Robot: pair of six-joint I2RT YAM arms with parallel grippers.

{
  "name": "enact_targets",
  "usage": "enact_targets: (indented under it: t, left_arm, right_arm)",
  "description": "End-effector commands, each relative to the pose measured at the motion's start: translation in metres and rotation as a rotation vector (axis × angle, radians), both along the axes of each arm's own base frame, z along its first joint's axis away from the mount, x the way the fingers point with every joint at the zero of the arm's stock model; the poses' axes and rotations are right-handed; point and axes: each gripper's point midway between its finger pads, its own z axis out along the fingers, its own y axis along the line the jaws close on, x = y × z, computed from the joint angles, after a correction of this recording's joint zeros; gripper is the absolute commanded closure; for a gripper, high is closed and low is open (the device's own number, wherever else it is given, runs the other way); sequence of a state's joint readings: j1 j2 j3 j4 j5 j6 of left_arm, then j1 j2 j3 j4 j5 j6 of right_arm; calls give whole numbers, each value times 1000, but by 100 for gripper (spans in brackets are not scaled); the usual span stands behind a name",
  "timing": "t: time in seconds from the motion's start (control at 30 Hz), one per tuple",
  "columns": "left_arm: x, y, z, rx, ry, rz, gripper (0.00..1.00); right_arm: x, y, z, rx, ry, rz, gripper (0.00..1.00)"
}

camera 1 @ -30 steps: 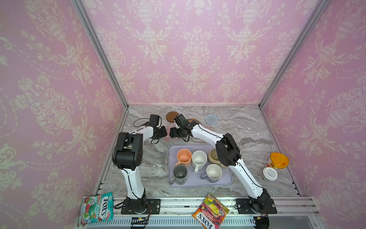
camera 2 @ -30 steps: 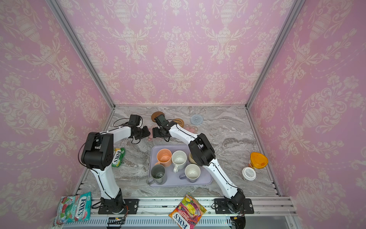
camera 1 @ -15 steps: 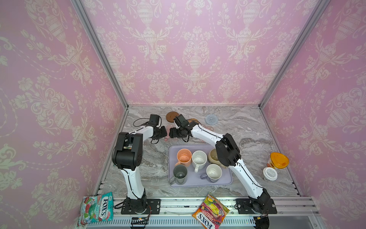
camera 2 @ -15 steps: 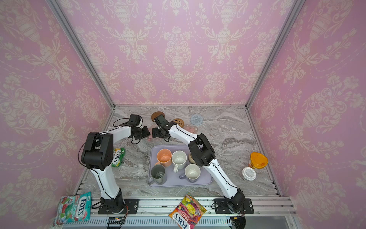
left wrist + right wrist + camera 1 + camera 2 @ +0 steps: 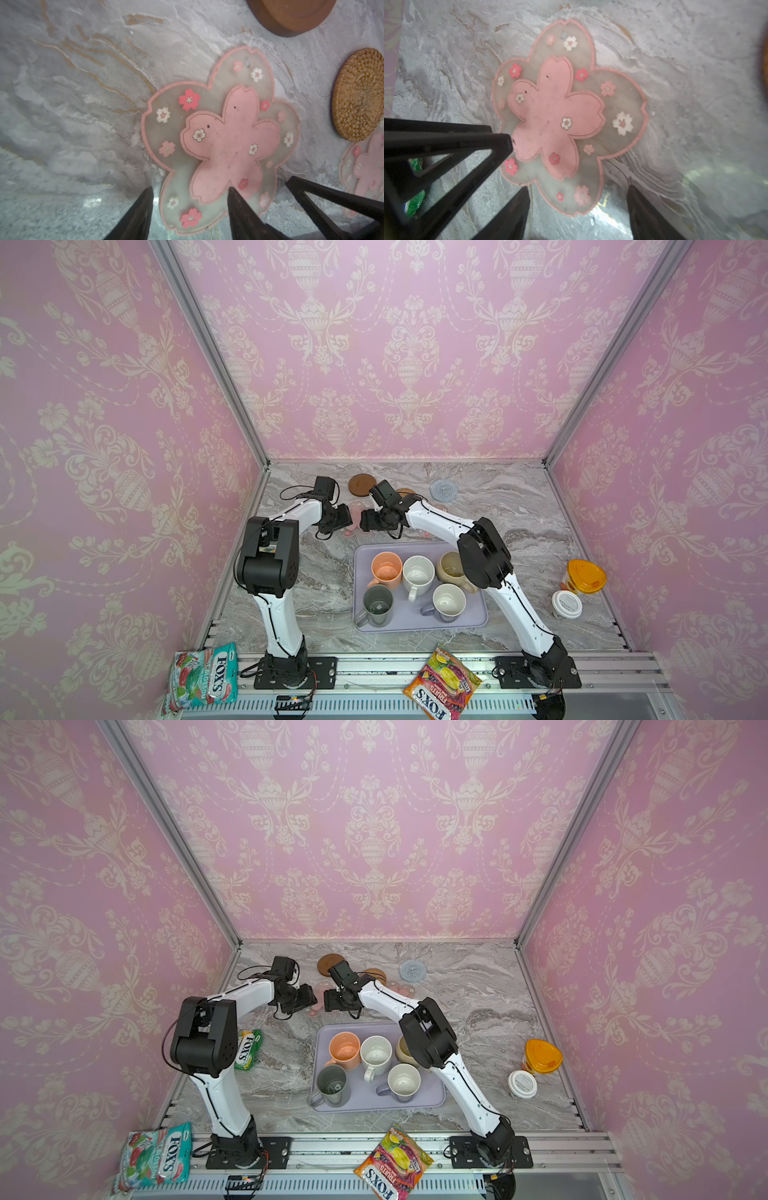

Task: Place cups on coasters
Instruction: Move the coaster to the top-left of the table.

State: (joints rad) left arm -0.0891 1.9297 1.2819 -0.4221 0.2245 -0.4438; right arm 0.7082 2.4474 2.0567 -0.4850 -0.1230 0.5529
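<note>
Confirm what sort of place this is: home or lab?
Probably a lab test cell dressed as a room: wallpaper panels held in aluminium posts, left arm and right arm bolted to a front rail, marble-look tabletop.

FOX'S BLOSSOM on teal bag (image 5: 203,674); FOX'S FRUITS on orange bag (image 5: 442,691); FOX'S on green packet (image 5: 248,1049).

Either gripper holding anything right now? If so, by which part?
Nothing is held. The left gripper and right gripper both stand open over the pink-flower coaster, which lies flat on the table.
</note>
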Motion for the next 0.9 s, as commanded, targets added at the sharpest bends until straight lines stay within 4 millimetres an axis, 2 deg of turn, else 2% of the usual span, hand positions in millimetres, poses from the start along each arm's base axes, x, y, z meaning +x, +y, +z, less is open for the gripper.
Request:
enact_targets:
  t: [0.0,0.2,0.33,0.5,0.87]
  left_arm:
    - [2,1,30,26,-46,-24,40]
    - [4,-5,46,-5,-71,-42,40]
    - [4,-11,52,-22,-85,-55,41]
    - [3,-16,54,-27,-87,-66,41]
    - [4,-24,55,-21,-89,-79,42]
  right_arm:
    - [4,-23,27,-6,-35,-24,25]
    - [10,-63,22,-26,-30,-93,25]
    - [15,-80,20,-39,-35,-119,25]
    - [21,-81,18,-38,-38,-122,25]
    - [26,-79,-4,-51,11,-129,25]
